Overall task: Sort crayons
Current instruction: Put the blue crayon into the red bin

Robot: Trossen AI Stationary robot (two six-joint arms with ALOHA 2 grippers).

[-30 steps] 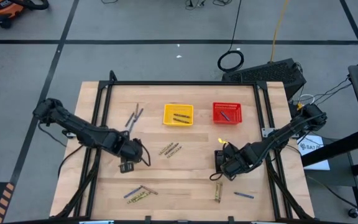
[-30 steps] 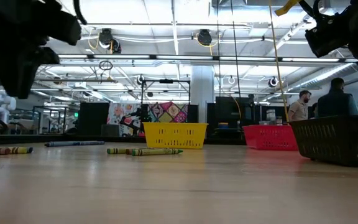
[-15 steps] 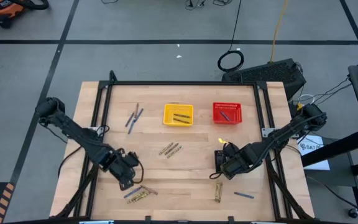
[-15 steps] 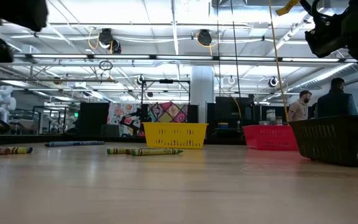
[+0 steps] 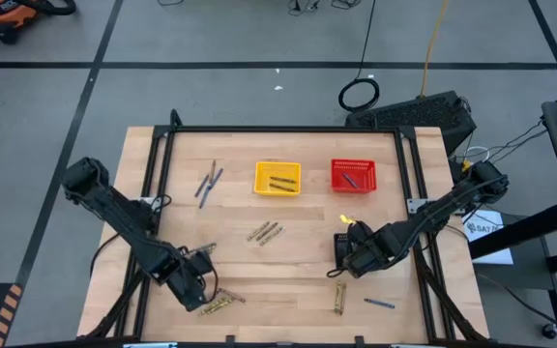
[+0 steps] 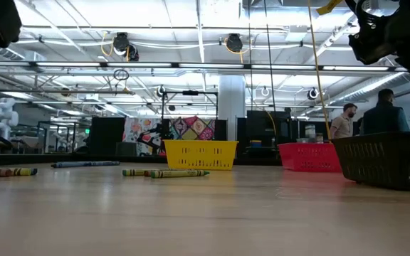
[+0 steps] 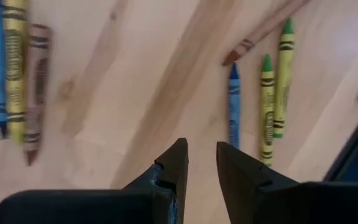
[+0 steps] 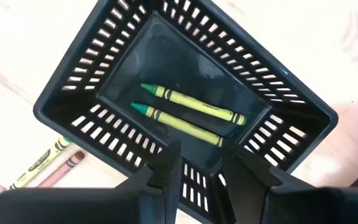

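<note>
High view: left pincer (image 5: pixel 201 293) nearer crayons (image 5: pixel 218 303).

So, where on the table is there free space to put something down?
Bare wood lies between the yellow basket and the crayons near the front edge, and in the far left corner beyond the loose crayons. It is crowded by the left claw and around the black basket under the right claw.
</note>
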